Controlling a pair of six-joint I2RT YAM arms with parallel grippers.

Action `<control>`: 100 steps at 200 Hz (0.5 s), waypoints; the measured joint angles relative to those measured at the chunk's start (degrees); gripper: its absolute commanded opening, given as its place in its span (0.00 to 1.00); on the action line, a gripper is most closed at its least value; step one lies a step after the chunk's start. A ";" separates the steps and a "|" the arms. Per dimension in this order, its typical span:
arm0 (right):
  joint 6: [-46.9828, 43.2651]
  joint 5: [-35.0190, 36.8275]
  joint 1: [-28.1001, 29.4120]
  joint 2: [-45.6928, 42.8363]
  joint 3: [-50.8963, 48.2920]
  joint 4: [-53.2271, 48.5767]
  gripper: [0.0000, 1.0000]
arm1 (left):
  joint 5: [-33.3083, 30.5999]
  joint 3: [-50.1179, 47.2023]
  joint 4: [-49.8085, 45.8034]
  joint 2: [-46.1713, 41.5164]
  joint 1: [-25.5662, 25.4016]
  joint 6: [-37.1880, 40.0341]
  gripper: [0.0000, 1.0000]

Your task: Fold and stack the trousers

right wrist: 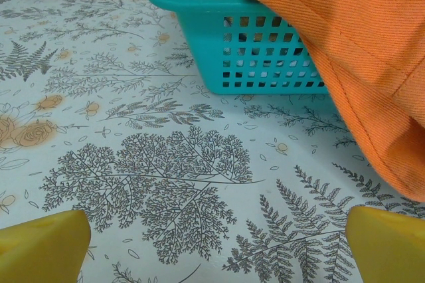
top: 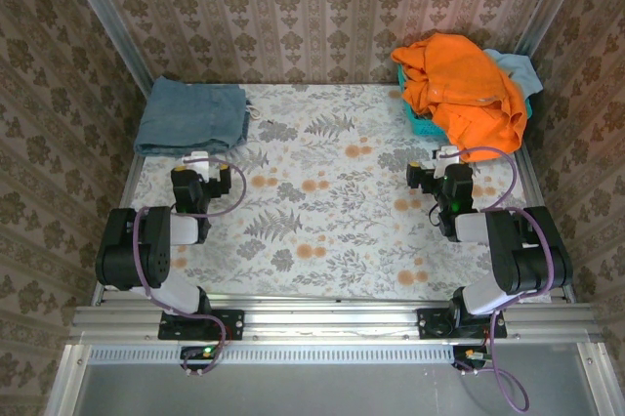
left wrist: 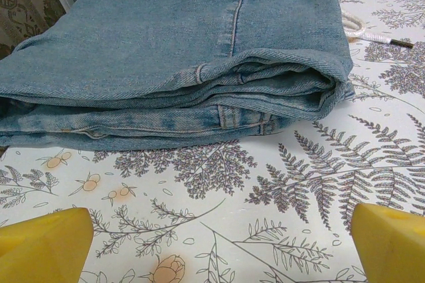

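Observation:
The trousers (top: 191, 115), faded blue denim, lie folded into a flat rectangle at the far left corner of the table. In the left wrist view the folded trousers (left wrist: 186, 50) show stacked layers, with a white drawstring (left wrist: 362, 30) sticking out at the right. My left gripper (top: 198, 159) sits just in front of them, open, its yellow fingertips (left wrist: 46, 246) wide apart over bare tablecloth. My right gripper (top: 445, 154) is open too, its yellow fingertips (right wrist: 43, 246) spread above the cloth, a short way in front of the basket.
A teal plastic basket (right wrist: 259, 57) stands at the far right, overflowing with a bright orange garment (top: 469, 84) that hangs down its front; a pale turquoise cloth (top: 516, 69) lies behind it. Patterned walls enclose the flowered table (top: 332, 201) on three sides.

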 measured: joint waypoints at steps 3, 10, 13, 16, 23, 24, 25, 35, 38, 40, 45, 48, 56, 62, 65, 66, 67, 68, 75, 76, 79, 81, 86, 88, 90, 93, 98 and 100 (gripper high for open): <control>0.02 0.00 0.00 0.00 0.00 0.00 1.00 | 0.11 0.00 0.00 0.00 0.00 0.04 1.00; 0.02 -0.02 0.00 0.00 0.00 0.00 1.00 | 0.44 0.00 0.00 0.00 0.00 0.20 1.00; 0.02 -0.02 0.00 0.00 0.00 0.00 1.00 | 0.59 0.00 0.00 0.00 0.00 0.24 1.00; 0.02 0.00 0.00 0.00 0.00 0.00 1.00 | 0.81 0.00 0.02 0.00 0.00 0.31 1.00; 0.02 0.00 0.00 0.00 0.00 0.00 1.00 | 1.16 0.00 0.00 0.00 0.00 0.44 1.00; 0.02 -0.02 0.00 0.00 0.00 0.00 1.00 | 1.20 0.00 0.00 0.00 0.00 0.44 1.00; 0.00 0.00 0.00 0.00 0.00 0.00 1.00 | 1.20 0.00 0.02 0.00 0.00 0.46 1.00; 0.00 0.00 0.00 0.00 0.00 0.00 1.00 | 1.53 0.00 0.00 0.00 -0.02 0.61 1.00; 0.00 0.00 0.00 0.00 0.00 0.00 1.00 | 1.66 0.00 0.02 0.00 -0.02 0.63 1.00; 0.02 0.00 0.00 0.00 0.00 0.00 1.00 | 1.68 0.00 0.00 0.00 -0.02 0.66 1.00; 0.02 0.00 0.00 0.00 0.00 0.00 1.00 | 1.81 0.00 0.02 0.00 -0.02 0.66 1.00; 0.00 0.00 0.00 0.00 0.00 0.00 1.00 | 1.86 0.00 0.02 0.00 -0.02 0.66 1.00; 0.02 0.00 0.00 0.00 0.00 0.00 1.00 | 1.99 0.00 0.02 0.00 -0.02 0.68 1.00; 0.02 0.00 0.00 0.00 0.00 0.00 1.00 | 2.10 0.00 0.02 0.00 0.00 0.74 1.00; 0.02 0.00 0.00 0.00 0.00 0.00 1.00 | 2.12 0.00 0.00 0.00 0.00 0.81 1.00; 0.00 0.00 0.00 0.00 0.00 0.00 1.00 | 2.14 0.00 0.00 0.00 -0.02 0.81 1.00; 0.00 0.00 0.00 0.00 0.00 0.00 1.00 | 2.14 0.00 0.00 0.00 0.00 0.81 1.00; 0.00 0.00 0.00 0.00 0.00 0.00 1.00 | 2.16 0.00 0.00 0.00 0.00 0.81 1.00; 0.02 0.00 0.00 0.00 0.00 0.00 1.00 | 2.27 0.00 0.02 0.00 -0.02 0.83 1.00; 0.02 0.00 0.00 0.00 0.00 0.00 1.00 | 2.27 0.00 0.02 0.00 -0.02 0.85 1.00; 0.00 0.00 0.00 0.00 0.00 0.00 1.00 | 2.29 0.00 0.02 0.00 -0.02 0.85 1.00; 0.02 -0.02 0.00 0.00 0.00 0.00 1.00 | 2.29 0.00 0.00 0.00 -0.02 0.85 1.00; 0.02 0.00 0.00 0.00 0.00 0.00 1.00 | 2.29 0.00 0.02 0.00 -0.02 0.85 1.00; 0.00 0.00 0.00 0.00 0.00 0.00 1.00 | 2.32 0.00 0.02 0.00 -0.02 0.85 1.00; 0.02 0.00 0.00 0.00 0.00 0.00 1.00 | 2.32 0.00 0.02 0.00 -0.02 0.85 1.00; 0.00 0.00 0.00 0.00 0.00 0.00 1.00 | 2.32 0.00 0.02 0.00 -0.02 0.85 1.00; 0.02 0.00 0.00 0.00 0.00 0.00 1.00 | 2.32 0.00 0.02 0.00 -0.02 0.85 1.00; 0.02 -0.02 0.00 0.00 0.00 0.00 1.00 | 2.32 0.00 0.02 0.00 -0.02 0.85 1.00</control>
